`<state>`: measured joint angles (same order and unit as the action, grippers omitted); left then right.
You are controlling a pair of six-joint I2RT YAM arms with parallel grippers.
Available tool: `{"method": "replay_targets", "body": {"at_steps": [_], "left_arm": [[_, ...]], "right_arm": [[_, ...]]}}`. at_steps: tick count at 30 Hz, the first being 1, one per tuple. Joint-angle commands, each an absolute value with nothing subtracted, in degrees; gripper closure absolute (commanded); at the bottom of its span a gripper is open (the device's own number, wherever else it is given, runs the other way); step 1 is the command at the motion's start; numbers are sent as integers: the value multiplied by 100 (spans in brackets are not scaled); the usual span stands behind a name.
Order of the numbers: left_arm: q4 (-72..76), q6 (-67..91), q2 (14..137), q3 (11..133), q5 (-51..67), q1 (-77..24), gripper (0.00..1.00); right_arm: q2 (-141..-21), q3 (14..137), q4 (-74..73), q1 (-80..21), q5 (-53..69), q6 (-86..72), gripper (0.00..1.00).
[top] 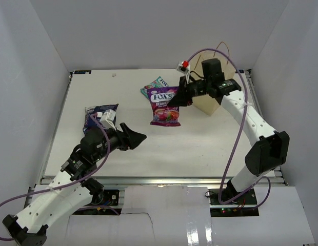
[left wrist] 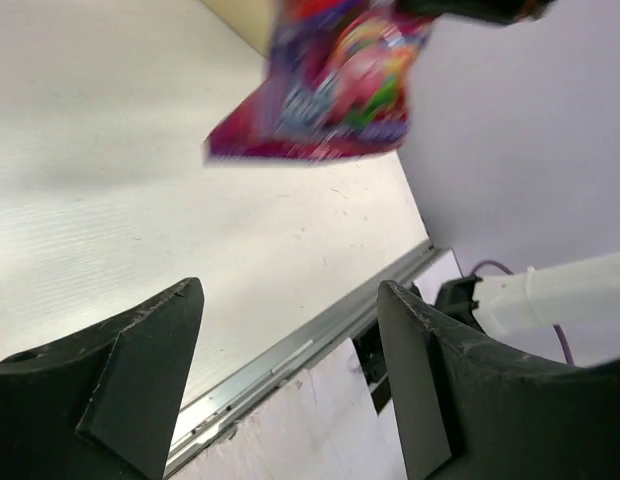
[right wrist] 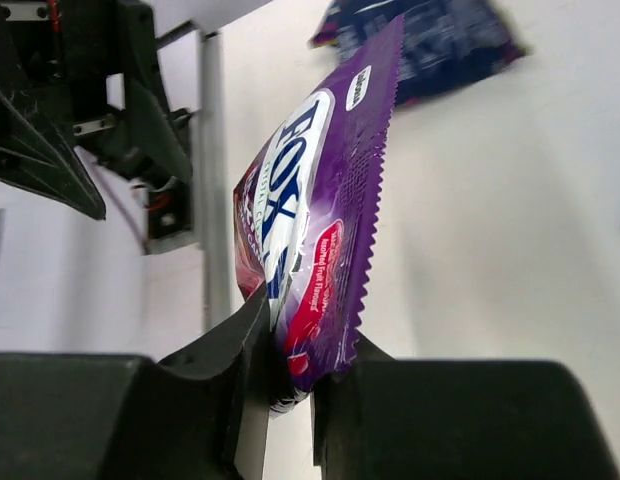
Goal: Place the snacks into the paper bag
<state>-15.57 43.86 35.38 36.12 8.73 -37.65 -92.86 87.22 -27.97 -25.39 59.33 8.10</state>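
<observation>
Closest to the near edge, the left arm reaches out high over the white counter (top: 210,148). Its left end effector (top: 132,137) (left wrist: 290,290) is empty, with the black fingers spread wide and pointing right. Just beyond its wrist, on the left of the counter, lies a dark blue glossy packet (top: 100,115) (right wrist: 430,40), flat and a little crumpled.

Further in, the right arm bends over from the right side. The right end effector (top: 173,102) (right wrist: 295,345) is clamped on one sealed edge of a glossy purple candy packet (top: 166,113) (left wrist: 330,90) (right wrist: 320,200). That packet hangs clear of the counter, just left of the tan kraft paper bag (top: 207,105), not inside it.

A teal packet (top: 158,84) shows behind the purple one's far edge. The bag stands upright at the far right, partly hidden by the right wrist. The tiny red thing by the bag's far left corner is a part of the right wrist.
</observation>
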Motion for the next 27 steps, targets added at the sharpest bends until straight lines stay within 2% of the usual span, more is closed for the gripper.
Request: {"method": "replay_targets", "body": {"at_steps": [1,7,14,21,27], "left_arm": [[-2811,4297,3314,3753,-34,-3779,19],[-3129,4798,2963,3384,-466,-3779,19],[-3129,4904,2628,3199,-510,-3788,19],[-3120,4931,2672,3182,-545,-3788,19],[-3120,4931,2698,3190,-545,-3788,19]], "right_arm": [[-8842,9787,-3524,-2129,5460,1889,92],[-8947,11405,-3270,-1321,4466,1767,92],[-9184,12225,-2173,-361,3622,1127,92],[-9518,12200,-1521,-70,2489,1212,92],[-9721,11647,-1319,-70,2347,1406,91]]}}
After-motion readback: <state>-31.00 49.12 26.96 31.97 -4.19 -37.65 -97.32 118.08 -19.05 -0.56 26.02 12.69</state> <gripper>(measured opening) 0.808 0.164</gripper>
